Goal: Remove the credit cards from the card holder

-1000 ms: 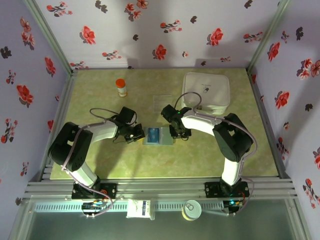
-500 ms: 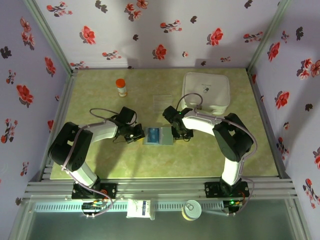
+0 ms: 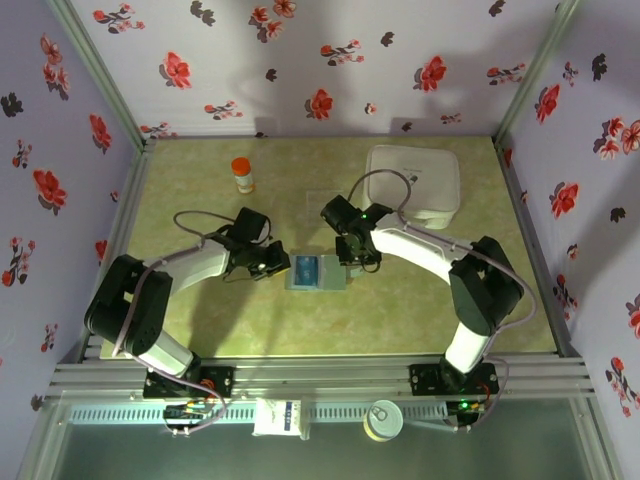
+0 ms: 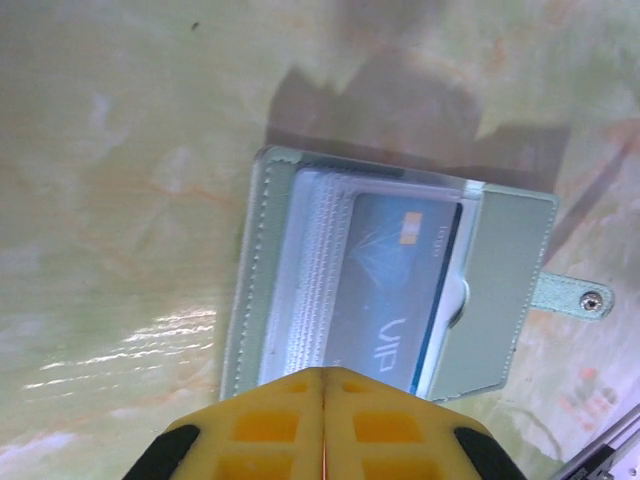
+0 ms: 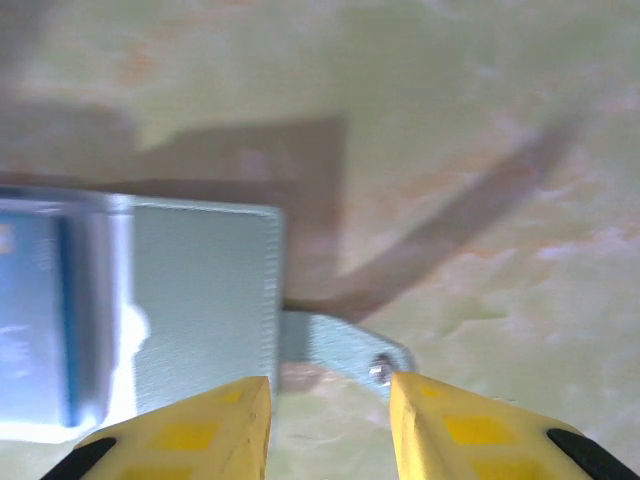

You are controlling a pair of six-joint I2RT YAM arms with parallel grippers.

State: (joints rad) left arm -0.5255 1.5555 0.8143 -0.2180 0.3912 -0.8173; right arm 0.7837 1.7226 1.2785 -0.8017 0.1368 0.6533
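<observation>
From above, the card holder [image 3: 317, 272] lies open between the left gripper [image 3: 272, 265] and right gripper [image 3: 355, 258]. The left wrist view shows the left gripper clenched and empty at the holder's edge, with the blue card [image 4: 395, 295] still pocketed. The right wrist view shows the right gripper parted over the snap tab [image 5: 345, 350], grasping nothing. No card is out yet.

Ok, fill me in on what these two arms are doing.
Both arms are working on the open card holder lying flat on the table. The left gripper, shut, is at its left edge. The right gripper, jaws apart, straddles the snap tab on its right edge. A blue credit card sits in the clear sleeve; none is out yet.
</observation>
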